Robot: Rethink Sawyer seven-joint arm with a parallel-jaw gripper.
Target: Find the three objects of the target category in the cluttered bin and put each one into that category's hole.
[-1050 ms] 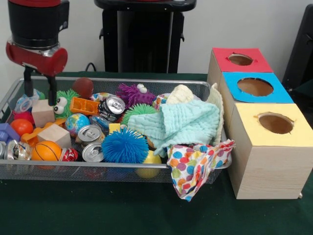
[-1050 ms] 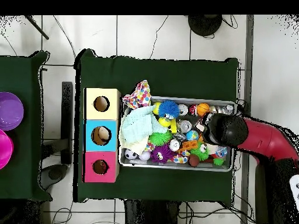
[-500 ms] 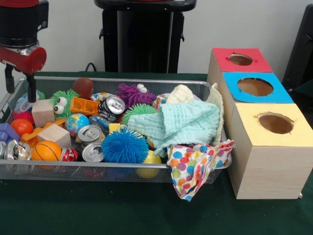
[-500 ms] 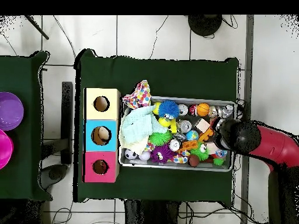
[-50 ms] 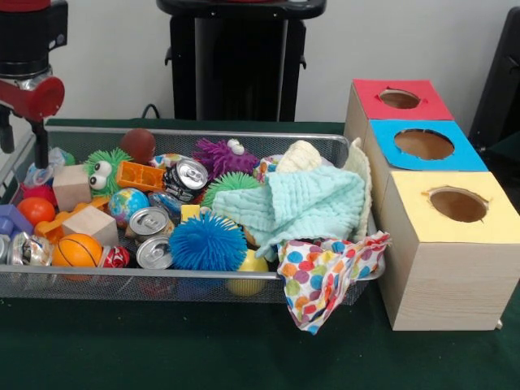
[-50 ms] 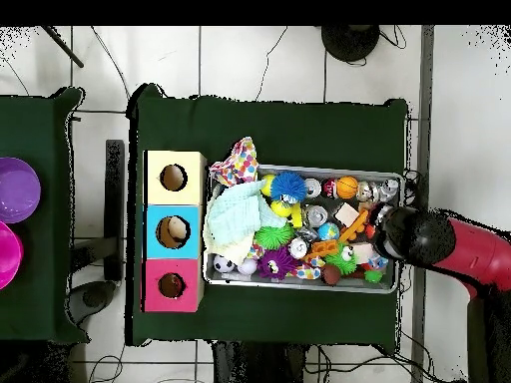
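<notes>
Gripper (image 5: 22, 145) hangs over the middle of the bin's left end, its two dark fingers spread apart with nothing between them; the red and black arm (image 6: 454, 244) rises above it. In the overhead view the arm covers that end of the bin.

Clutter fills the bin. Three cans lie left of centre: one tilted (image 5: 186, 175) toward the far side, two (image 5: 149, 220) (image 5: 153, 253) nearer, side by side. Two wooden blocks (image 5: 71, 186) (image 5: 91, 223) sit at the left, near an orange ball (image 5: 76, 250). A blue spiky ball (image 5: 207, 241) sits near the front rail, with a purple fuzzy toy (image 5: 223, 155) farther back. A mint cloth (image 5: 305, 203) lies heaped at the right end, and a dotted cloth (image 5: 325, 276) droops over the near-right rim.

Right of the bin stand three boxes with round holes: red (image 5: 396, 98) farthest, blue (image 5: 424, 144) in the middle, yellow (image 5: 457, 205) nearest.
</notes>
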